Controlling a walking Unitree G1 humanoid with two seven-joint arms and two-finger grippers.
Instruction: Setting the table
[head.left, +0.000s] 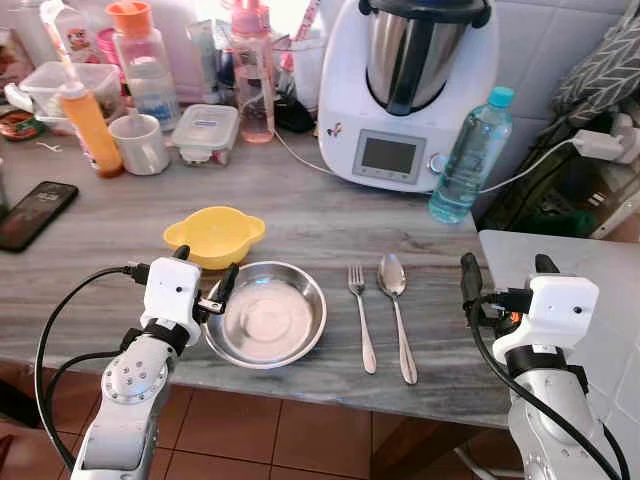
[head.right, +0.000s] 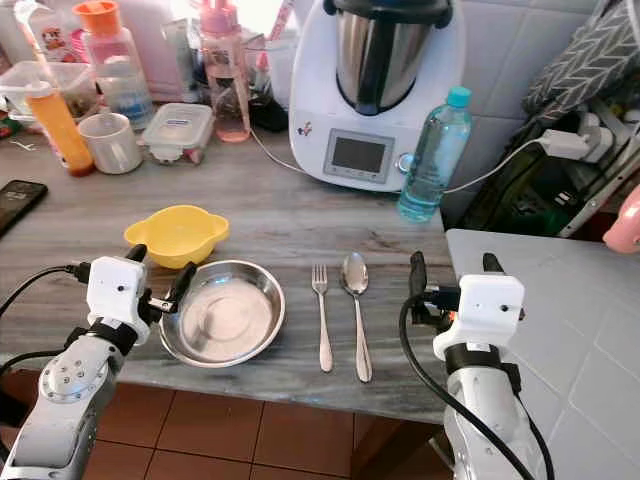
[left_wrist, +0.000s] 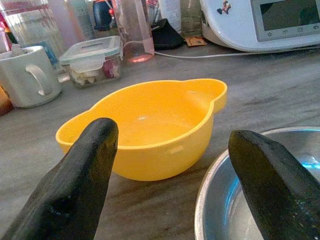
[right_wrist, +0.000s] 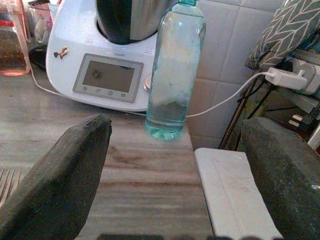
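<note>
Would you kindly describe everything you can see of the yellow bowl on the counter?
The yellow bowl looks like smooth plastic, round with two small ear-like handles on opposite sides of its rim. It stands upright and empty on the grey wood-grain counter, just behind the steel bowl; whether the two rims touch is unclear. The open left gripper is beside its front edge, not touching it.

Each silver arm ends in a white boxy wrist block carrying a hand of two long, matte black fingers: the left hand (head.left: 207, 274) and the right hand (head.left: 503, 270). Black cables loop from both blocks. The left forearm's round joint shows small screws.
</note>
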